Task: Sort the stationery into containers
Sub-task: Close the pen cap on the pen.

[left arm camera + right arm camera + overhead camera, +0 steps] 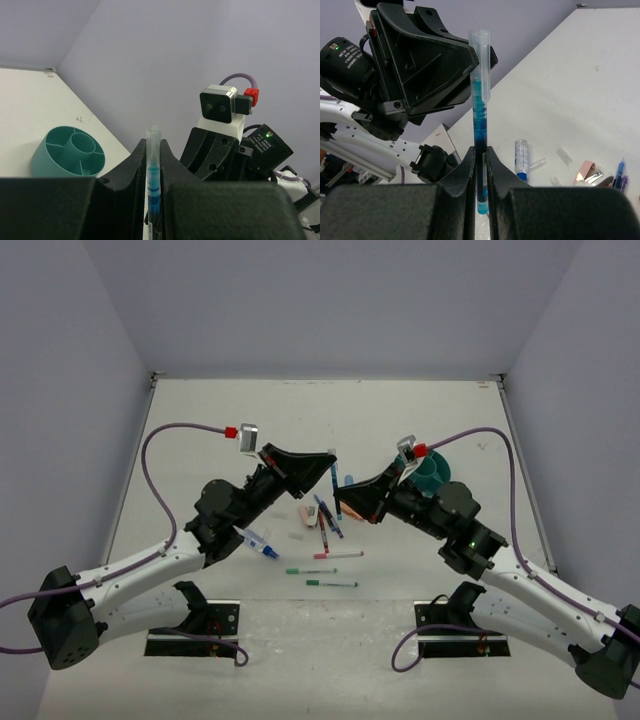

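Item: blue pen [480, 112], held aloft over mid-worktop [420, 420], clenched by both left pincer [153, 150] and right pincer [480, 156]. Handling: release one pincer only once the other's grip looks firm. Teal cup [438, 473] stands to the right.

Pens [328, 520] lie left of the cup [438, 476] (and nearer).

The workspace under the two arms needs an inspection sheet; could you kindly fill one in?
Surface: white table, faint marks.
Job's things: blue pen held in the air; teal cup, visible compartments empty; green pens, pink pen and blue-capped tube lying loose.
Clutter: pink clip-like item, small clear plastic pieces.
Grippers: left gripper and right gripper both shut on the blue pen.
Cables: purple cables arch off the wrists.
Surroundings: plain grey walls.
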